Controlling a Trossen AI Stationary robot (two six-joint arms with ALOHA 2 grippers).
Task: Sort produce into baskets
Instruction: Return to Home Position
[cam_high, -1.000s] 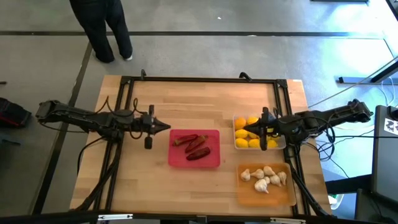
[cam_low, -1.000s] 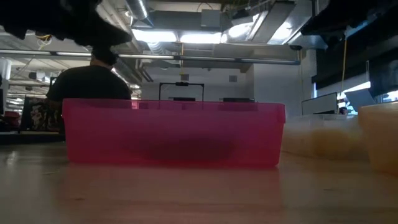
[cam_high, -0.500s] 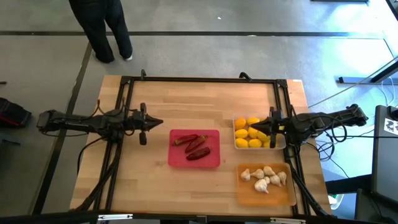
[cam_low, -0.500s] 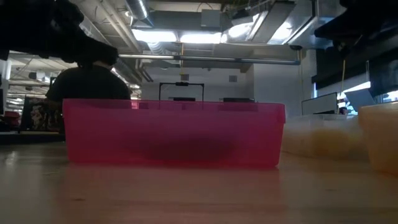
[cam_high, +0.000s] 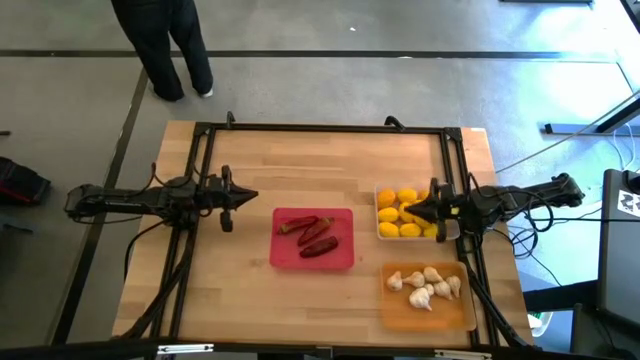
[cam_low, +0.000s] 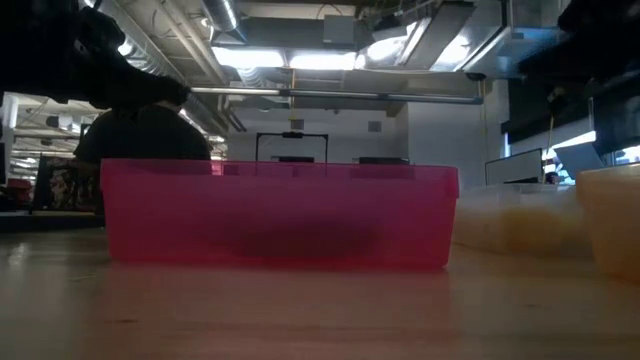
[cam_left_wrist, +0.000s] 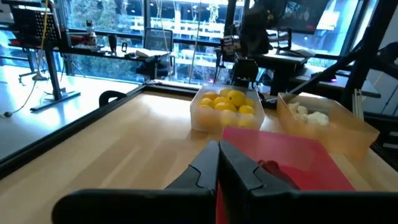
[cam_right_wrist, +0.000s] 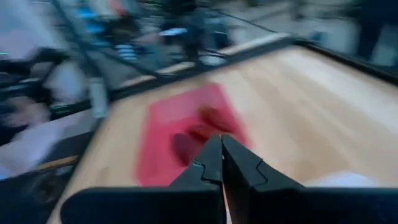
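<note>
The red tray (cam_high: 312, 238) holds three dark red chili peppers (cam_high: 317, 236) at the table's middle. The clear tray (cam_high: 411, 214) holds several yellow-orange lemons (cam_high: 399, 212). The orange tray (cam_high: 429, 295) holds several whitish garlic bulbs (cam_high: 425, 284). My left gripper (cam_high: 252, 197) is shut and empty, above the table left of the red tray; its shut fingers show in the left wrist view (cam_left_wrist: 219, 155). My right gripper (cam_high: 411, 210) is shut and empty above the clear tray, its fingers shut in the right wrist view (cam_right_wrist: 221, 152).
A dark metal frame (cam_high: 320, 128) runs round the table. A person (cam_high: 165, 45) stands on the floor beyond the far left corner. Bare wood lies at the table's far side and left of the red tray (cam_low: 280, 215).
Both arms have drawn back from the middle: my left gripper toward the table's left edge, away from the red tray, and my right gripper toward the right edge, over the clear tray. Both have stayed shut. The trays and produce have not moved.
</note>
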